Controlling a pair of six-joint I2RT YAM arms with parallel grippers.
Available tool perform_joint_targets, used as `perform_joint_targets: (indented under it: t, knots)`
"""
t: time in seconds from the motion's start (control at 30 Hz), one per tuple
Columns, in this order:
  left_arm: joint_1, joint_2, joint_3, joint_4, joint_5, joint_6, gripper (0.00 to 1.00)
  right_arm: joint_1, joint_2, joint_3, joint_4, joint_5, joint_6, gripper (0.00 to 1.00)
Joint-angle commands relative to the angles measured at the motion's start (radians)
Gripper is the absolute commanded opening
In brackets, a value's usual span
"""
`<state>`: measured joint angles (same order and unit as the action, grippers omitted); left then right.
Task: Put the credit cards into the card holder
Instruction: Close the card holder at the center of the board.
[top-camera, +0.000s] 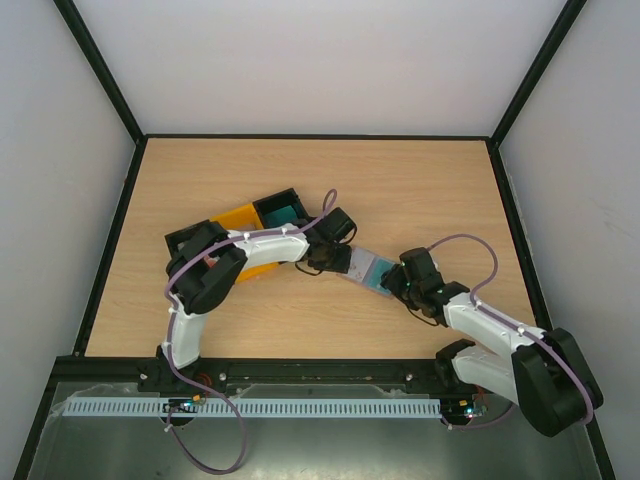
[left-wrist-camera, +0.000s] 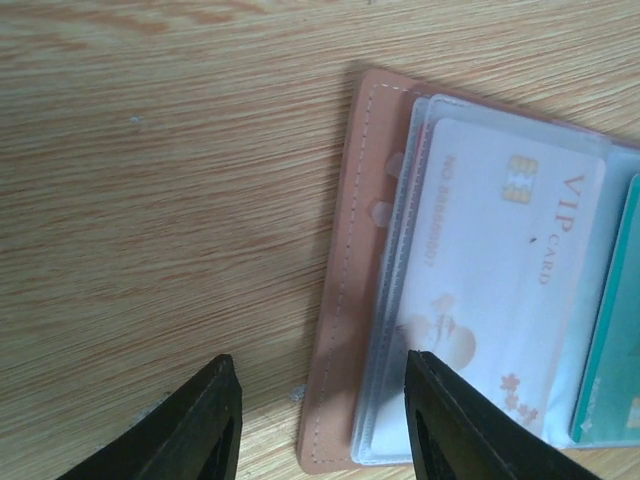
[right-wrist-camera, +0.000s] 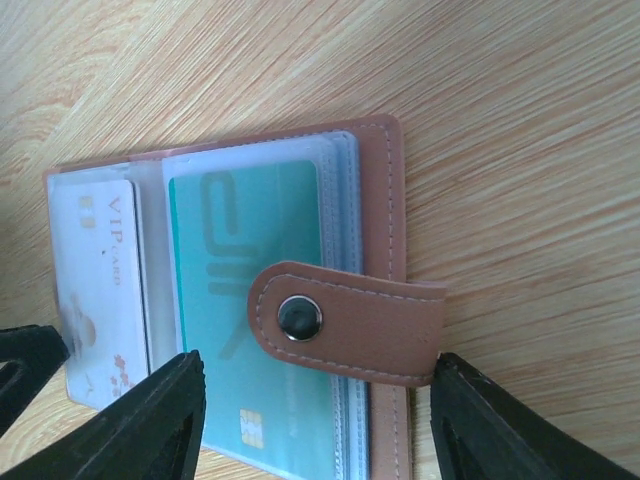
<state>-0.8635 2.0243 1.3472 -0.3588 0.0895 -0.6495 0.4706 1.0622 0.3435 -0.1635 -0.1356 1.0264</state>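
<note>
The wooden table (top-camera: 300, 170) takes up the middle of my top view. Both arms reach in toward its middle: the left arm (top-camera: 255, 250) bends across from the near left, and the right arm (top-camera: 500, 335) comes in from the near right. Behind the left arm sit three trays side by side, a yellow tray (top-camera: 236, 215) between two black ones, the right black one with something teal inside.

The card holder (top-camera: 368, 270) lies unfolded on the wood just right of centre, between the two grippers.

On the left wrist camera, the left gripper (left-wrist-camera: 320, 400) has its fingers spread partway apart. One hangs over bare wood and the other over the holder's clear sleeves, with the stitched brown edge (left-wrist-camera: 345, 260) between them. It grips nothing. Whether a fingertip touches the sleeve, I cannot tell.

The right gripper (right-wrist-camera: 320, 410) is spread wider and straddles the near end of the holder (right-wrist-camera: 385, 190) — nothing clamped there either.

Two cards sit inside clear pockets. A teal card (right-wrist-camera: 260, 290) is in the right one and a white VIP card (right-wrist-camera: 100, 250) in the left one, with a gold chip. The VIP card (left-wrist-camera: 500, 270) shows larger on the left wrist camera.

A brown strap (right-wrist-camera: 350, 320) folds over the teal card — its metal snap stud (right-wrist-camera: 299, 317) faces up.
</note>
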Motion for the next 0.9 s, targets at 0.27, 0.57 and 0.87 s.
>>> perform_joint_targets:
  t: [0.27,0.57,0.87]
  knots:
    - [-0.003,0.065,0.008,-0.032,0.042,-0.019,0.3,0.0,-0.029,-0.098,0.196,-0.12,0.102,0.59]
    - [-0.008,0.055,-0.027,-0.018,0.045,-0.031,0.24,-0.003,-0.132,-0.146,0.302,-0.173,0.215,0.56]
    - [-0.011,0.055,-0.026,-0.019,0.047,-0.027,0.23,-0.003,-0.201,-0.166,0.31,-0.201,0.261,0.56]
